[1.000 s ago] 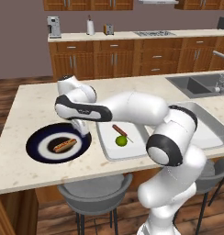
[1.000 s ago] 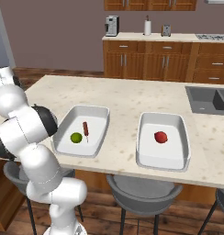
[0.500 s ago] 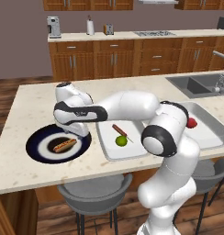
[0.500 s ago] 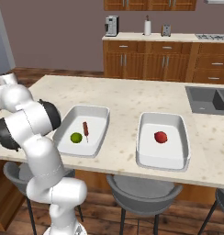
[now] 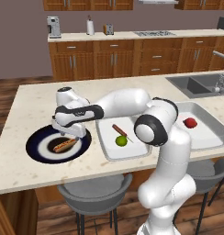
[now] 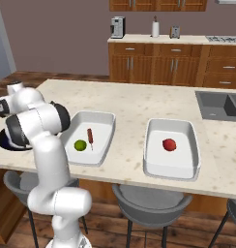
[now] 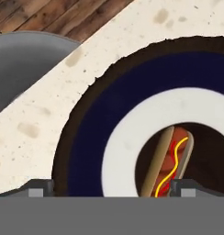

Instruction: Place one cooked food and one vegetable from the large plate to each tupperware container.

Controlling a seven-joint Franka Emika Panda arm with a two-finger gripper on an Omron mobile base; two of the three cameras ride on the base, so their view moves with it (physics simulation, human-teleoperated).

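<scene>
While we looked down over the counter, we noted:
Gripper: we saw it above the large plate, jaws spread wide, holding nothing.
Hot dog: it lay in the plate's dark centre, just under the fingertips.
Near tupperware container: we saw a green lime and a red stick-shaped food in it.
Far tupperware container: it held one red round item.

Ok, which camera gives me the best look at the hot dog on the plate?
The hand view: the hot dog is close up, bun and mustard line clear, though cut off below. The left base view shows it whole but small; in the right base view the arm blocks it.
</scene>
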